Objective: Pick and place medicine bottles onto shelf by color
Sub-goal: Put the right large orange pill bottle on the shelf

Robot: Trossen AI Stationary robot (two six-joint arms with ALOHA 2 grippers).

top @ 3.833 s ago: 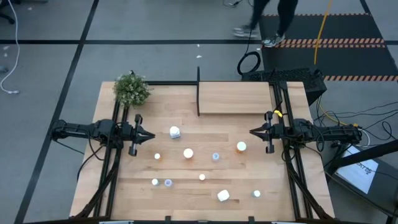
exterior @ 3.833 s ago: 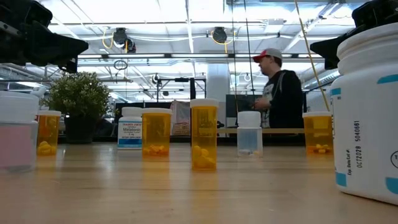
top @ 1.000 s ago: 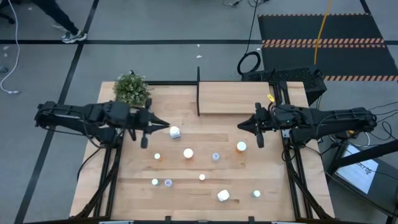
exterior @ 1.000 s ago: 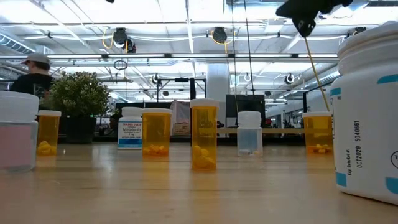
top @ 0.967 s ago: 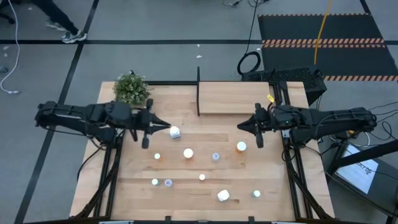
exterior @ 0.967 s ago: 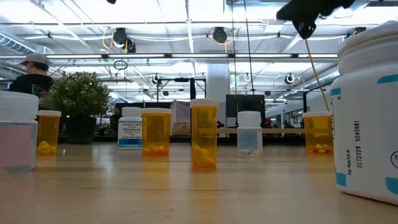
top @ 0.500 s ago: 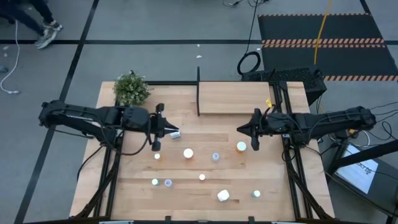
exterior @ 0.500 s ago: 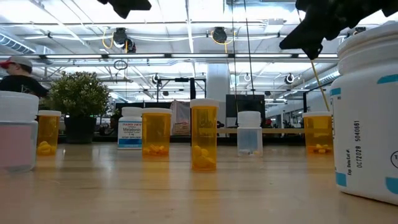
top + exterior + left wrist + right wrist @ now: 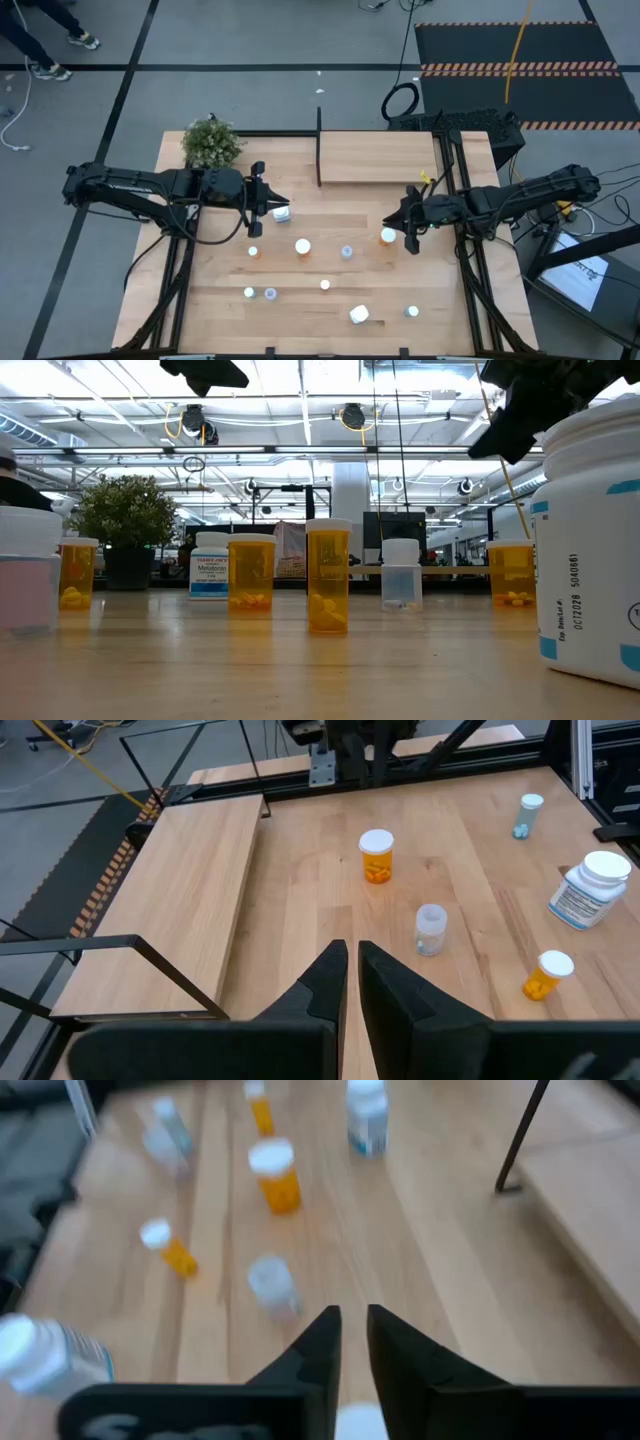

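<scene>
Medicine bottles stand scattered on the table: a white one, orange ones, a pale-blue one and more near the front edge. The shelf is a raised light board at the far middle. My left gripper hangs shut high above the white bottle, which its own wrist view does not show. My right gripper slants down over the orange bottle's white cap, its fingers a narrow gap apart. Neither touches a bottle.
A green plant stands at the far left corner. A thin black post rises at the shelf's left end. A large white bottle stands close to the front edge. Bare wood lies between the shelf and the bottles.
My left gripper has gone toward the table's right edge and a little up, ending over the white bottle. My right gripper has sunk and gone toward the near edge, tipping further down over the orange bottle. No bottle has moved.
</scene>
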